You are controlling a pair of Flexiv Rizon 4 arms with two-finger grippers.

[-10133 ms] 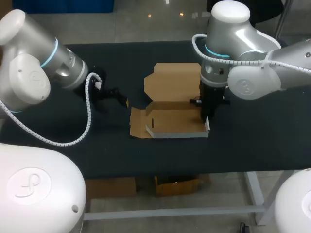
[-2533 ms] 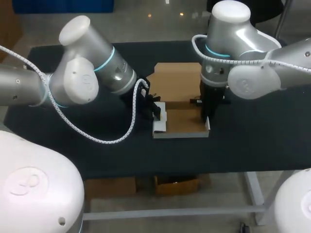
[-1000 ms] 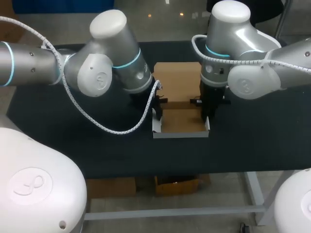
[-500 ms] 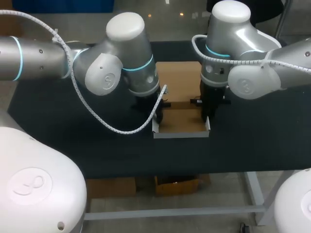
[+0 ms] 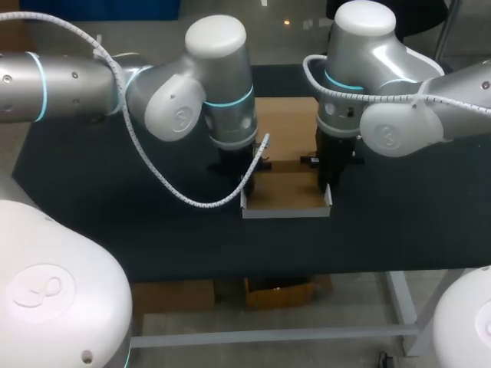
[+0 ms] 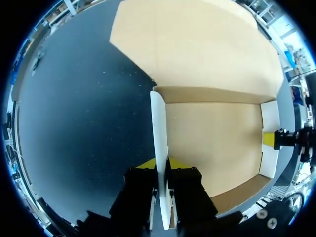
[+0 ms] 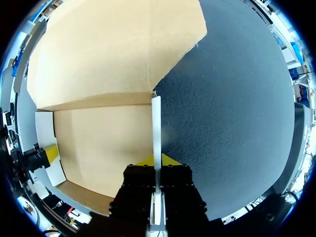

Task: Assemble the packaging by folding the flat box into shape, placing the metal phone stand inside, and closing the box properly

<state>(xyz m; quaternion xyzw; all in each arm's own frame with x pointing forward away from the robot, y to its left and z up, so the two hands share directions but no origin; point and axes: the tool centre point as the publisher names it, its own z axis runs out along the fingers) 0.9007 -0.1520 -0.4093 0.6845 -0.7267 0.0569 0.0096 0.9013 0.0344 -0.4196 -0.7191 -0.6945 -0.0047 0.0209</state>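
Box sits mid-table as an open tray, with its lid lying flat behind it. The left gripper has its jaws narrow, pinching the left wall from both faces, one finger inside the tray and one outside. The right gripper grips the right wall the same way. Both walls stand upright, and the front wall looks raised too. The stand is not in view. The step in hand seems to be squaring the side walls so the tray holds its shape. To do it well, keep each pinch light enough not to crease the card. Hold the two walls vertical and parallel, and press down evenly so the tray does not skid on the cloth. Whether the corner tabs are tucked cannot be seen, so let go of one wall first and check that it stands. Lift the fingers straight up, or the inner ones may drag a wall inward.
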